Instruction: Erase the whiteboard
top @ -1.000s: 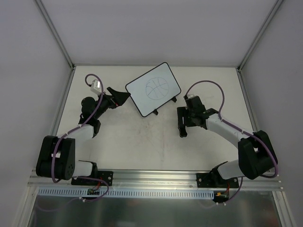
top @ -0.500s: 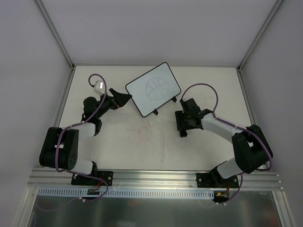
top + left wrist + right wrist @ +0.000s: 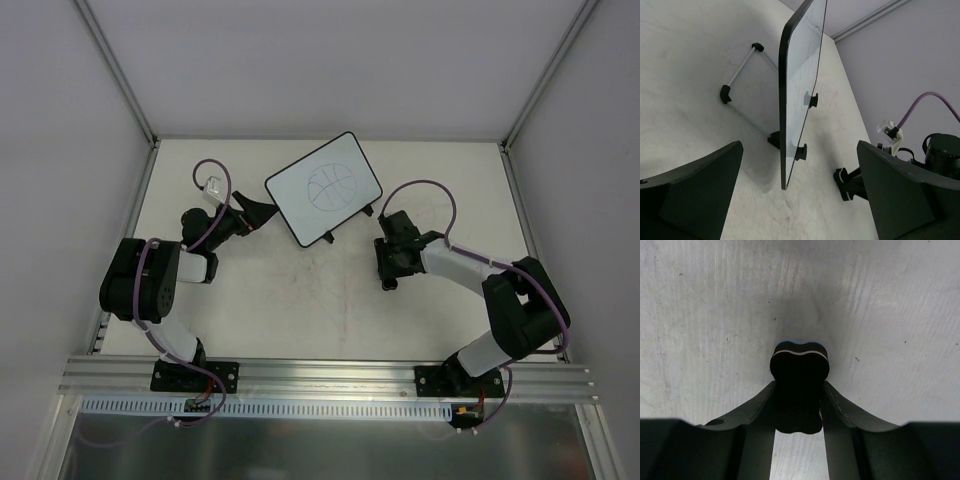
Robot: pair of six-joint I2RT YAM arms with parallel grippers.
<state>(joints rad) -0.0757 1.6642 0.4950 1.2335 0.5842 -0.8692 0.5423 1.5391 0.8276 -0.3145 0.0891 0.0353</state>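
Observation:
The whiteboard (image 3: 323,188) stands tilted on its little feet at the back middle of the table, with a round ball-like drawing on it. In the left wrist view the whiteboard (image 3: 799,85) shows edge-on. My left gripper (image 3: 256,212) is open beside the board's left corner, and in its own view the gripper (image 3: 797,197) has its jaws wide apart around the lower corner without touching it. My right gripper (image 3: 388,272) is down on the table to the right of the board. In the right wrist view the gripper (image 3: 799,397) is shut on the small black eraser (image 3: 799,375), one finger on each side.
A thin wire stand (image 3: 740,75) props the board from behind. My right arm (image 3: 940,155) reaches in to the right of the board. White walls and metal rails (image 3: 120,80) bound the table (image 3: 300,300) on three sides.
My right gripper has sunk onto the eraser and its fingers have come together on it. The left arm's elbow has swung back while its gripper stayed at the board's corner.

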